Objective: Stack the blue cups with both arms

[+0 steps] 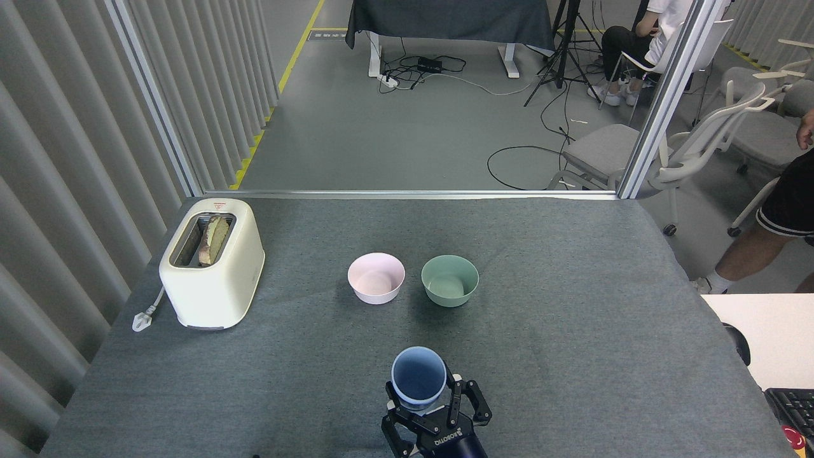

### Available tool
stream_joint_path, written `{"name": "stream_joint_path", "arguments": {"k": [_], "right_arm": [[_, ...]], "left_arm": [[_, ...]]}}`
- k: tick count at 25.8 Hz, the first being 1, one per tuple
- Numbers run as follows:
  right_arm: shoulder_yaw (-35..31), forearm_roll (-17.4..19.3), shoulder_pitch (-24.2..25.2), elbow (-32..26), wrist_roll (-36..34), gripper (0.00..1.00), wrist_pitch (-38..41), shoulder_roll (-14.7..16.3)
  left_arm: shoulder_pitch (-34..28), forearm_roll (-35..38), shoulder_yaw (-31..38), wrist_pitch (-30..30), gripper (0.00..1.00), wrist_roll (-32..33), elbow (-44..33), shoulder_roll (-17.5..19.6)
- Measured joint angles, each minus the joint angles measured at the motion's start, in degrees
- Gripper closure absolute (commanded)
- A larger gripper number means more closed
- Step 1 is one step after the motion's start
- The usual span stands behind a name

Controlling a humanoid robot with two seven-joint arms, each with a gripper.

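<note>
Grey floor [394, 127] with loose cables [439, 67], ribbed grey wall panels [57, 159] – white chairs [699, 140], draped table [445, 19]

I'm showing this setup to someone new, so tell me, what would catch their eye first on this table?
Probably the blue cup at the near edge of the grey table, held upright in a black gripper that rises from the bottom of the view. Next come the pink bowl and the mint-green bowl, side by side at the middle. At far left stands a cream toaster with bread in its slot.
</note>
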State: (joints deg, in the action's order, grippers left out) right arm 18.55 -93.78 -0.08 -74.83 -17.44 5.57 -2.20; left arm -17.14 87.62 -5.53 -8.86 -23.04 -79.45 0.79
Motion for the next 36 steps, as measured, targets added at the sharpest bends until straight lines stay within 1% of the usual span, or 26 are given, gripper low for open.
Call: {"name": "stream_joint_path", "arguments": {"k": [4, 7, 10, 13, 15, 18, 22, 25, 29, 36], "right_arm": [[-0.1, 0.8, 0.0, -1.2, -2.5, 0.00, 0.1, -0.1], [-0.6, 3.0, 0.0, -4.0, -6.2, 0.00, 0.2, 0.3], [-5.0, 5.4, 0.3, -7.1, -7.8, 0.00, 0.0, 1.0], [-13.0, 7.0, 1.2, -8.4, -8.0, 0.00, 0.8, 2.2], [-18.0, 7.6, 3.4, -8.3, -8.1, 0.00, 2.9, 4.0], [-23.9, 8.7, 9.2, -8.1, -8.5, 0.00, 7.4, 6.4], [-29.4, 10.0, 17.4, -8.0, -8.7, 0.00, 11.5, 7.2], [-31.3, 10.3, 21.9, -8.0, -8.8, 0.00, 12.6, 7.2], [-32.0, 10.4, 24.5, -8.2, -8.8, 0.00, 13.1, 7.3], [-32.1, 10.5, 25.3, -9.5, -8.9, 0.00, 13.2, 7.5]], "left_arm": [[0.0, 0.0, 0.0, 0.0, 0.00, 0.0, 0.0, 0.0], [0.0, 0.0, 0.1, 0.0, 0.00, 0.0, 0.0, 0.0], [-0.1, 0.0, 0.1, 0.0, 0.00, 0.0, 0.0, 0.1], [-0.1, -0.1, 0.1, 0.0, 0.00, -0.1, 0.0, 0.0], [-0.1, -0.1, 0.1, 0.1, 0.00, -0.1, -0.1, 0.0], [0.1, -0.1, 0.1, 0.1, 0.00, -0.1, -0.1, 0.0], [0.4, -0.1, 0.2, 0.0, 0.00, 0.2, -0.2, 0.0], [0.5, -0.1, 0.4, 0.0, 0.00, 0.3, -0.3, 0.0], [0.6, -0.9, 2.2, 0.1, 0.00, 0.3, -0.5, 0.0], [-0.5, -1.9, 5.8, 0.2, 0.00, 0.5, -3.9, 0.3]]}}
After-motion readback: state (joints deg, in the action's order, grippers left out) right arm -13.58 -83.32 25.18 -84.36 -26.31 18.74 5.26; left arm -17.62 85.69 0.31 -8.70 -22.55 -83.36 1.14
